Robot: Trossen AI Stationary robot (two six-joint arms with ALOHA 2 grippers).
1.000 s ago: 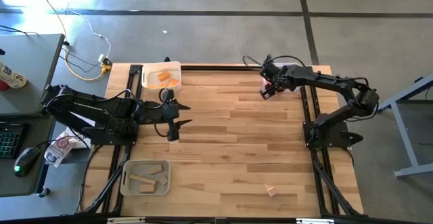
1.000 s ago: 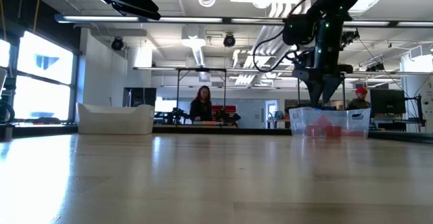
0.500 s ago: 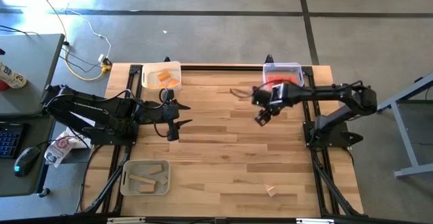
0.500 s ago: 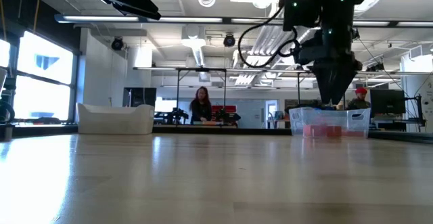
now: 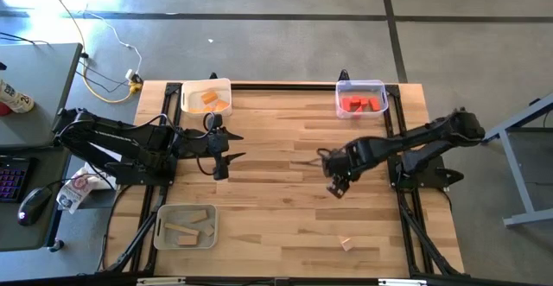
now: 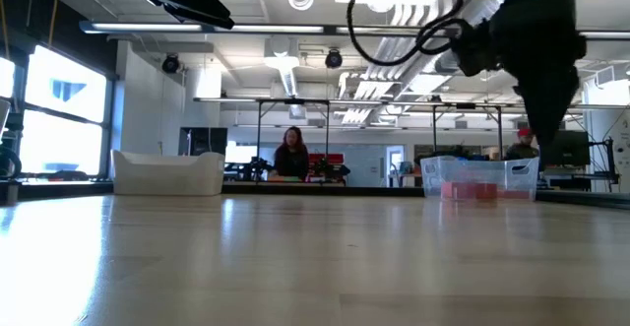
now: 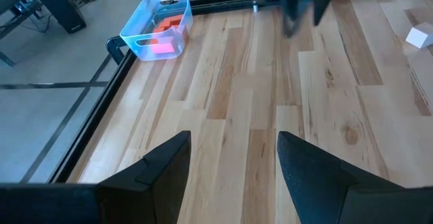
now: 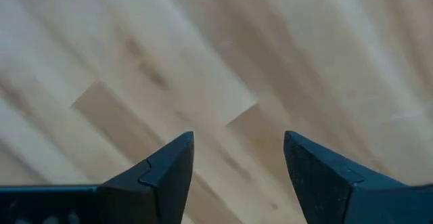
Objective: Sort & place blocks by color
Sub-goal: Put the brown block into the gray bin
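The right gripper hangs over bare table right of centre, jaws parted, empty. The left gripper, toward 9 o'clock, is likewise open and empty. 1 small tan wooden block lies loose near 5 o'clock. No readable writing.

The right tool has swung away from the tray of red blocks at the far edge to mid-surface, jaws apart and empty.
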